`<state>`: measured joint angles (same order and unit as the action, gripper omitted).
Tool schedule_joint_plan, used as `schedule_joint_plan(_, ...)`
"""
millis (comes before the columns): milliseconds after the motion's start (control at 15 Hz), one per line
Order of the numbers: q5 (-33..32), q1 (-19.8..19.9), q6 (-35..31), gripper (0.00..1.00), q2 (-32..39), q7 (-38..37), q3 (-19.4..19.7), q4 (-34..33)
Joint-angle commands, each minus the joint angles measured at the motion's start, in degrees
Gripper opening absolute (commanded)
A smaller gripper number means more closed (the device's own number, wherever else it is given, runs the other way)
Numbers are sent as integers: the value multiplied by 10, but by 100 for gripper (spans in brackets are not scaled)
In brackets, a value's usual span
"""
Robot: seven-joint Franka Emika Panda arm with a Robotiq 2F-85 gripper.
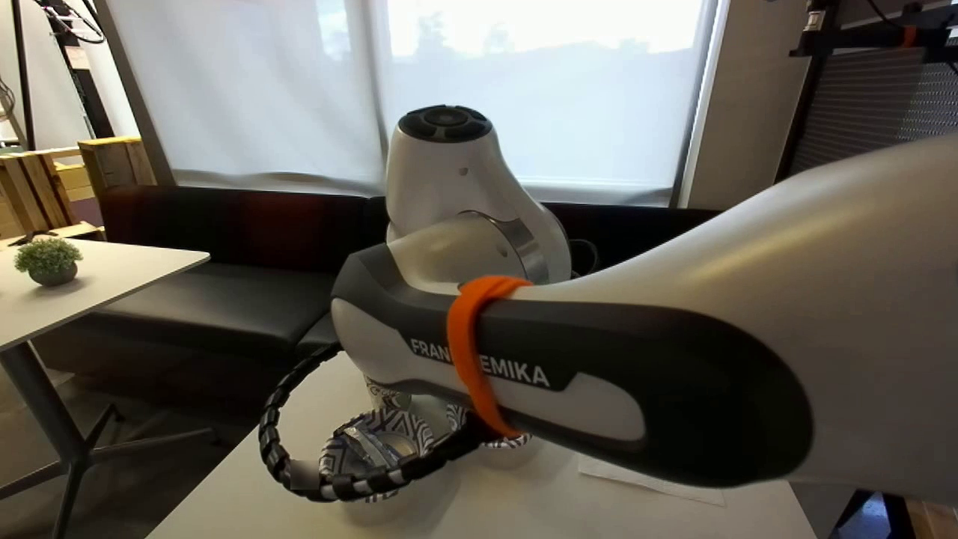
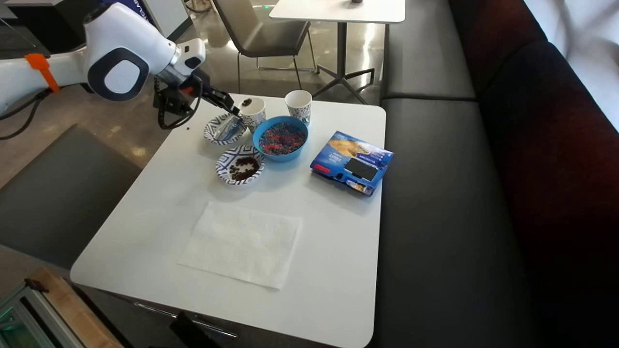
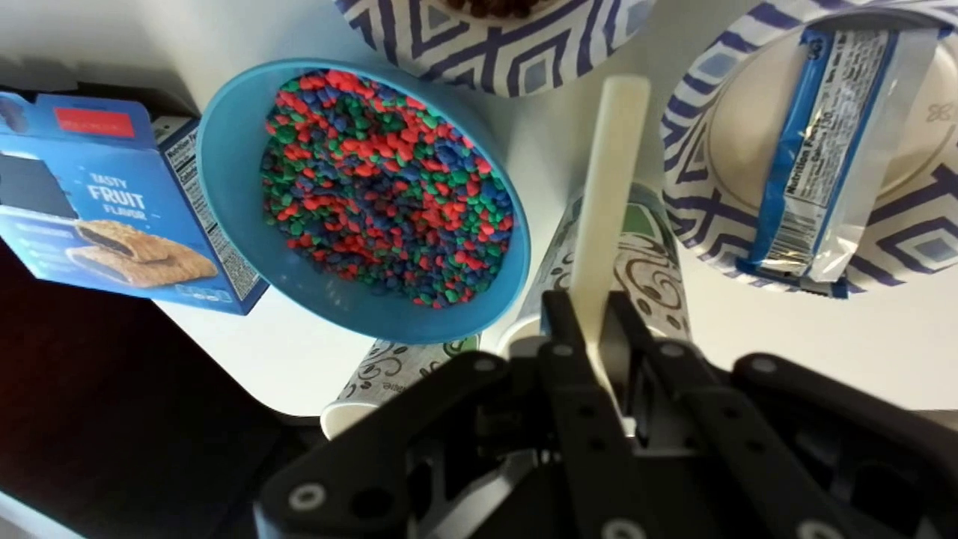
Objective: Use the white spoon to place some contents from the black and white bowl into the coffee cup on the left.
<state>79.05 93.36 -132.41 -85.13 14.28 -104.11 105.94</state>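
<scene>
In the wrist view, left to right, come a blue box, a blue bowl of coloured bits, the gripper, and a striped bowl with a wrapped bar lying in it. Only here is the grip plain: the gripper is clamped on the white spoon, its slim handle reaching out ahead.

In an exterior view, left to right, the black and white bowl shows its dark brown contents, cut off at the wrist view's top edge; a white sheet lies nearer the viewer. Next come the left coffee cup, just beside the gripper, and the other cup, behind the blue bowl.

In an exterior view a potted plant stands far left on a separate table. A cable loop crosses before the striped bowl, and to its right the arm hides the gripper, the white spoon and nearly all of the black and white bowl.

The white spoon's scooping end is out of sight in the wrist view. A brown patch shows at the left coffee cup's rim, too small to tell what it lies on.
</scene>
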Motion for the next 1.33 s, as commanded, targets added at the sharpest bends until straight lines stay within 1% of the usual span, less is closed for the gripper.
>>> schedule_joint_plan(0,-24,-2,-22,3,0,20,-11,0)
schedule_joint_plan(400,-62,11,-58,3,0,37,-25,-6)
schedule_joint_plan(733,-101,19,-101,3,0,52,-43,-8)
schedule_joint_plan(1267,-161,13,-198,3,2,60,-75,-3)
